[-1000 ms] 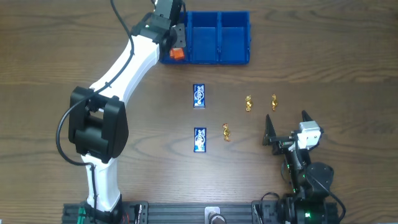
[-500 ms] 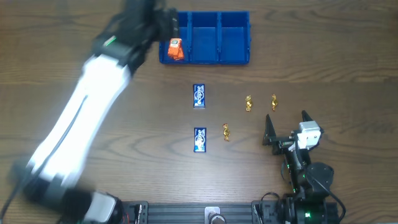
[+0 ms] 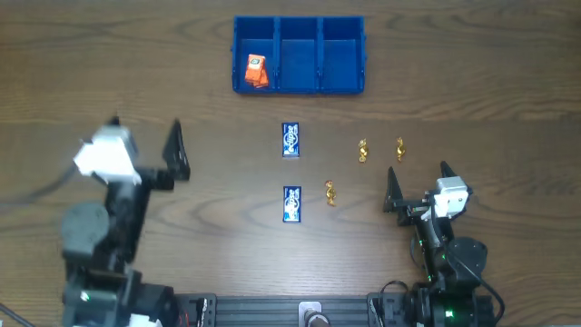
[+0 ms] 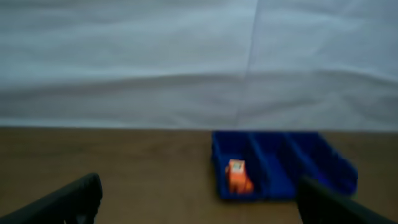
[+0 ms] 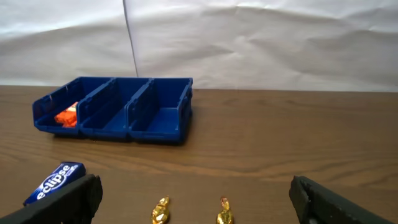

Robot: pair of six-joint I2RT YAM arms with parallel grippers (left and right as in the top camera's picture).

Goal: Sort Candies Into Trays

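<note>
Nearest us, our left gripper [image 3: 145, 125] and right gripper [image 3: 418, 171] both stand spread wide, holding nothing. Between them on the table [image 3: 209, 118] lie the near blue packet [image 3: 291, 203], the far blue packet [image 3: 290, 140] and gold candies [image 3: 330, 192] [image 3: 362, 150] [image 3: 399, 148]. Farthest, the blue tray [image 3: 300, 88] holds two orange candies [image 3: 257, 71] in its left compartment; the middle and right compartments show bare floor.
</note>
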